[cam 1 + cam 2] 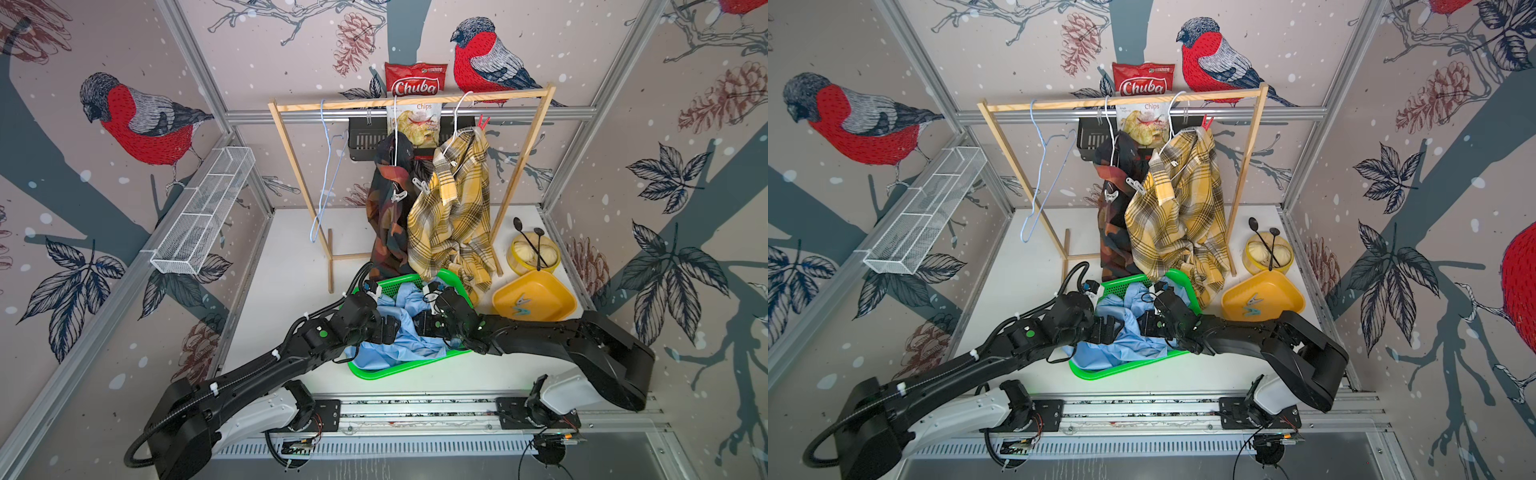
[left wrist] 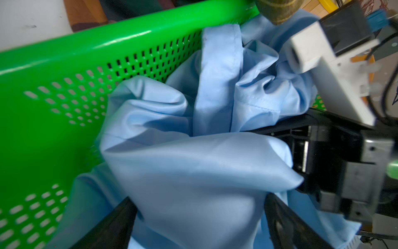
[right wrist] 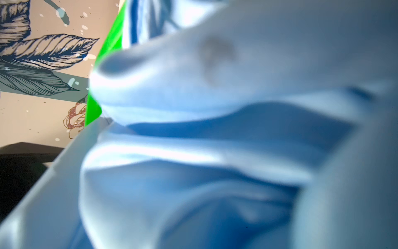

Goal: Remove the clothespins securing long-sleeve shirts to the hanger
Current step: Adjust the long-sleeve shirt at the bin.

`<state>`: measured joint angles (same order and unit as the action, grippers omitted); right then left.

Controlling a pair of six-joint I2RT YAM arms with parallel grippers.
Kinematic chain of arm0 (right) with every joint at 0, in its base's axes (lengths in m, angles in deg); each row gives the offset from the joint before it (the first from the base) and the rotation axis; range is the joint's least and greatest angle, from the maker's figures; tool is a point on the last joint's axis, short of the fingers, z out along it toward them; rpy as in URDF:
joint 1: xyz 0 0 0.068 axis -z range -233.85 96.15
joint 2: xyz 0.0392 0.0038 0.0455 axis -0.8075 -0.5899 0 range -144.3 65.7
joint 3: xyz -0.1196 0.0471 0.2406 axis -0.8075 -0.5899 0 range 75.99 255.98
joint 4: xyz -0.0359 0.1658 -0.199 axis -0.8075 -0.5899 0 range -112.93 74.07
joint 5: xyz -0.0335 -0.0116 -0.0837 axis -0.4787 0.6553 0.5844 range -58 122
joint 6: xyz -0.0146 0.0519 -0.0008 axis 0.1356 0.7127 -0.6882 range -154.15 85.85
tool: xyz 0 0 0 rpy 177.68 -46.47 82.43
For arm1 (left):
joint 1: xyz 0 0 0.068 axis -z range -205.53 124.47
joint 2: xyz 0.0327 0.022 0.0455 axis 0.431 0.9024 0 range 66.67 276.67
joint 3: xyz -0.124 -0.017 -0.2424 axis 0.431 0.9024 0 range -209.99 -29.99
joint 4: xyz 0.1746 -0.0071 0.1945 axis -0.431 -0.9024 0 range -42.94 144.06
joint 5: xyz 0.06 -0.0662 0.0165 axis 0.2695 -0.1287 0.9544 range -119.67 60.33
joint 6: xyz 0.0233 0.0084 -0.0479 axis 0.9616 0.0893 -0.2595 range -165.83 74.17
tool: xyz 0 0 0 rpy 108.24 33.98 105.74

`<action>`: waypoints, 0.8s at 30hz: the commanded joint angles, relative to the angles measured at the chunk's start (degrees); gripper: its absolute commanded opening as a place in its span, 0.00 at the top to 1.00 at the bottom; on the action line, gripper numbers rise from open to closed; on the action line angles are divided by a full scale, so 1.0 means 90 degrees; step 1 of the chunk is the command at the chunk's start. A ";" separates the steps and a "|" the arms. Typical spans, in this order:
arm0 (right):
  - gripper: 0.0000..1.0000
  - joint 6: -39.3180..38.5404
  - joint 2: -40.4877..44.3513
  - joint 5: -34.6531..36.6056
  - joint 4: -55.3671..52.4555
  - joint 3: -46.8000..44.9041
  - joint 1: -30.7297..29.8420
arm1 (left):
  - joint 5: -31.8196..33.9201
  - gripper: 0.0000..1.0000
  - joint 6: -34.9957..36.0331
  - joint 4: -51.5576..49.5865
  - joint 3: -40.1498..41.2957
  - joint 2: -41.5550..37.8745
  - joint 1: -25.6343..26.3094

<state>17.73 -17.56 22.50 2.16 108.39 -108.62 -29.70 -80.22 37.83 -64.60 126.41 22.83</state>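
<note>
Because the light blue shirt (image 1: 399, 345) lies crumpled in the green basket (image 1: 365, 374), off any hanger, both arms reach low into it in both top views, seemingly to settle it there. The left gripper (image 1: 392, 330) and right gripper (image 1: 417, 325) face each other across its folds with their fingertips sunk in cloth, so neither spread reads from here. The work left hangs on the wooden rack (image 1: 411, 102): the dark check shirt (image 1: 386, 224) and the yellow plaid shirt (image 1: 451, 216). Each is pinned by one of the whitish clothespins (image 1: 398, 194), with a red pin (image 1: 483, 121) at the plaid's far shoulder. Teal pins (image 1: 521, 309) rest in the yellow tray (image 1: 544, 295).

From the left wrist, the left fingers (image 2: 112, 228) stand wide apart with a bulge of blue cloth between them, not pinched. The right gripper's tips vanish under a fold.

From the right wrist, blurred blue cloth presses against the lens. The fingers are hidden, so I cannot tell whether they grip.
</note>
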 commanded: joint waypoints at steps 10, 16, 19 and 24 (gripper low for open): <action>0.76 0.0475 0.1371 0.0509 -0.0503 -0.0932 0.0353 | 0.0219 0.09 -0.0205 0.1630 -0.0009 0.1650 0.0362; 0.76 0.0678 0.2205 0.0660 -0.1012 -0.1286 0.0468 | 0.0160 0.09 -0.0291 0.2130 -0.0204 0.2483 0.0673; 0.76 0.0838 0.2887 0.0762 -0.1298 -0.1557 0.0643 | 0.0088 0.09 -0.0248 0.2433 -0.0378 0.2911 0.0793; 0.75 0.0916 0.3635 0.0953 -0.1950 -0.1731 0.0888 | 0.0089 0.09 -0.0146 0.2599 -0.0785 0.3494 0.0943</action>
<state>24.73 13.32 28.75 -10.52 93.00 -100.70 -28.46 -81.73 57.94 -70.44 156.49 30.81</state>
